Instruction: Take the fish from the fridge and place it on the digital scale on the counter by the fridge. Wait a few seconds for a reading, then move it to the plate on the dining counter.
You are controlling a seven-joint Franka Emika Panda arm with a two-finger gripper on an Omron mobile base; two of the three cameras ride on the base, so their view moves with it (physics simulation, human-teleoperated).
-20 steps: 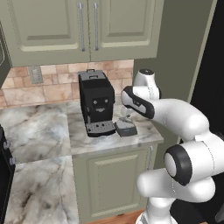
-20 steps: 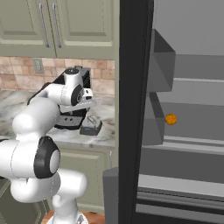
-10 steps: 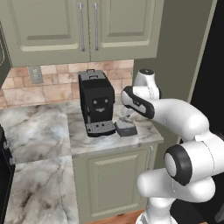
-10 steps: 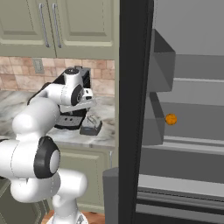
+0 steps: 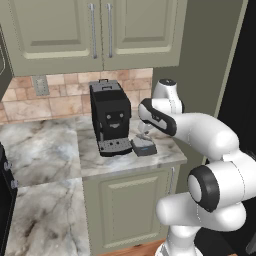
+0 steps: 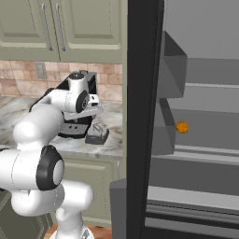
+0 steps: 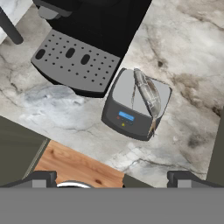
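Note:
The silver-grey fish [image 7: 147, 94] lies lengthwise on top of the digital scale [image 7: 127, 116], a flat grey box with a blue display strip. The scale [image 5: 144, 146] stands on the marble counter just right of the coffee machine. My gripper [image 7: 113, 179] hangs above the scale, open, with nothing between its fingers and apart from the fish. From the base views the hand [image 5: 145, 129] is poised over the scale [image 6: 97, 136]. The fridge [image 6: 140, 116] stands open to the right. The plate and the dining counter are out of view.
A black coffee machine [image 5: 109, 117] stands close on the scale's left, its drip tray [image 7: 72, 61] almost touching it. A small orange fruit [image 6: 182, 127] sits on a fridge shelf. Green wall cabinets [image 5: 100, 30] hang overhead. The counter's front edge [image 7: 65, 144] runs near the scale.

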